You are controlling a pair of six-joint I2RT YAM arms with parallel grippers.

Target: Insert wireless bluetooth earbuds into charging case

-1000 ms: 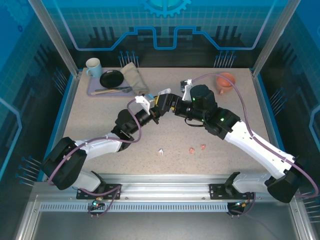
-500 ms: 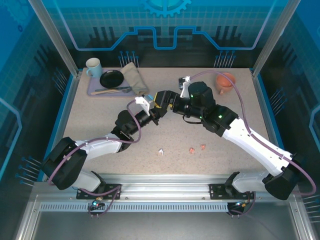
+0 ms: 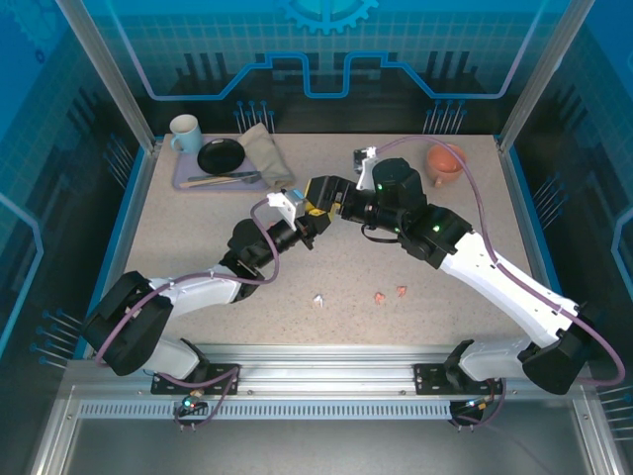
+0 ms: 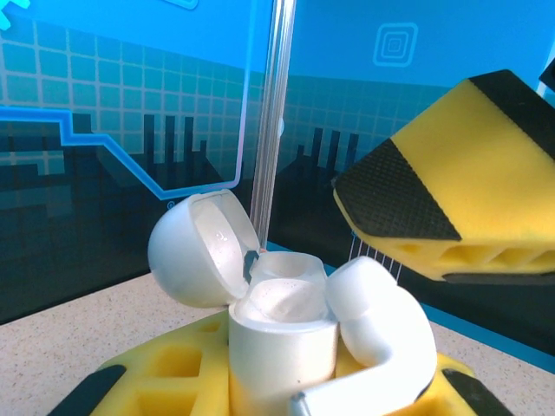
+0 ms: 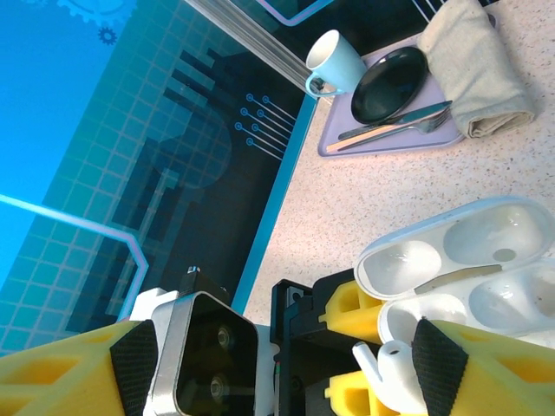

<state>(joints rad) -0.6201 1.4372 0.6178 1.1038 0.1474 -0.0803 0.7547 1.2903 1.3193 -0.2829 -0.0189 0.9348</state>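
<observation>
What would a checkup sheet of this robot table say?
Surface: speckled table, flat.
Job's things: open white case, white earbud resting on it, not seated; loose white earbud and two pink earbuds on table.
Clutter: tray with mug, plate, cloth; orange cup.
Grippers: left tool shut on case; right tool open, close by.
Cables: purple cable along each arm.
Surroundings: blue walls.

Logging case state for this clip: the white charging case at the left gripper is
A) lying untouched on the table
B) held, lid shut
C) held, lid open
C: the left gripper is clamped on the white charging case, held clear of the table, and its lid stands hinged open.
</observation>
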